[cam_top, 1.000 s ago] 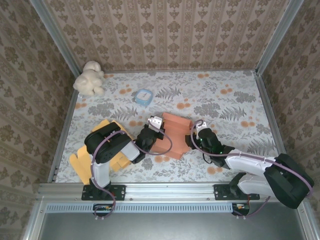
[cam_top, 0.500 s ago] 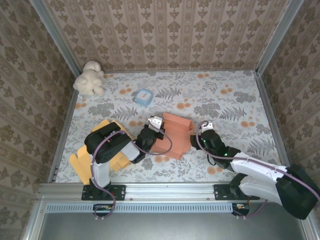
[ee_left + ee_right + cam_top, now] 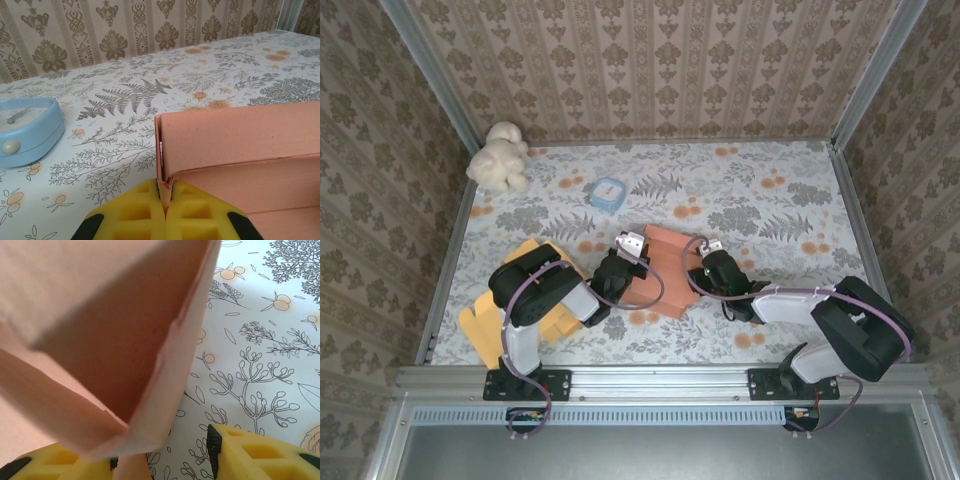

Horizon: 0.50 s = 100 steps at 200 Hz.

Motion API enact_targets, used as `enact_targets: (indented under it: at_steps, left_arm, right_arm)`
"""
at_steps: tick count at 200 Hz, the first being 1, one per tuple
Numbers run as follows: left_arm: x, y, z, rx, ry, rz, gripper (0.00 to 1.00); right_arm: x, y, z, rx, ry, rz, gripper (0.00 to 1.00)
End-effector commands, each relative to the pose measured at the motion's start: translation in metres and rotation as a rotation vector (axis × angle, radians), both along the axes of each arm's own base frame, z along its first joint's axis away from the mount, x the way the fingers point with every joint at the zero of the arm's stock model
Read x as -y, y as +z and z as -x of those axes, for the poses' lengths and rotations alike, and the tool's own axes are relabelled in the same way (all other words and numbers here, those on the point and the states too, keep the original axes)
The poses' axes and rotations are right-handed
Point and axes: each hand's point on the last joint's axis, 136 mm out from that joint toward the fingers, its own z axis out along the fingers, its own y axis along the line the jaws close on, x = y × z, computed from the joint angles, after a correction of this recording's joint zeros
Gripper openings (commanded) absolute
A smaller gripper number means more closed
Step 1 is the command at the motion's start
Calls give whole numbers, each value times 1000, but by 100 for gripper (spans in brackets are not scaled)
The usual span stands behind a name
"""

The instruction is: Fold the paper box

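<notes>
Near the middle of the tabletop, the right gripper (image 3: 706, 266) has swung back in against the paper box (image 3: 668, 252), jaws spread around its right wall. The left gripper (image 3: 623, 262) keeps the left wall pinched tight. With both sides engaged, creasing the walls looks ready to proceed. Beyond sits a blue clock (image 3: 608, 193).

clock (image 3: 608, 193) behind paper box (image 3: 666, 266)

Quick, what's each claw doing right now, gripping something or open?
Left gripper: closed, pinching the paper box wall.
Right gripper: open, the box's edge between its jaws.
</notes>
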Motion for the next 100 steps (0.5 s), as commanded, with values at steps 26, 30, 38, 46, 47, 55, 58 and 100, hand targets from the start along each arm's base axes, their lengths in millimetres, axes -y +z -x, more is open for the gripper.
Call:
enact_targets:
  at_steps: [26,30,38,46,47,55,58,100]
  left_arm:
    - [-1,-15,3,-33,-18,-41,0]
    - [-1,-16,4,-34,-18,-41,0]
    - [0,-16,4,-35,-23,-40,0]
    - [0,-16,4,-37,-23,-39,0]
    - [0,-17,4,-37,-23,-39,0]
    - [1,-16,4,-36,-25,-37,0]
    - [1,-16,4,-37,-25,-38,0]
    - [4,-14,5,-36,-33,-29,0]
  right_arm:
    - [-9,22,-12,85,14,-48,48]
    - [-8,23,-13,88,4,-50,48]
    - [-5,24,-14,91,-19,-51,47]
    - [-3,25,-15,96,-41,-54,47]
    - [-3,25,-15,97,-43,-54,47]
    - [-2,25,-16,98,-58,-56,46]
    - [-1,25,-16,100,-62,-55,46]
    - [4,24,-23,124,-139,-41,44]
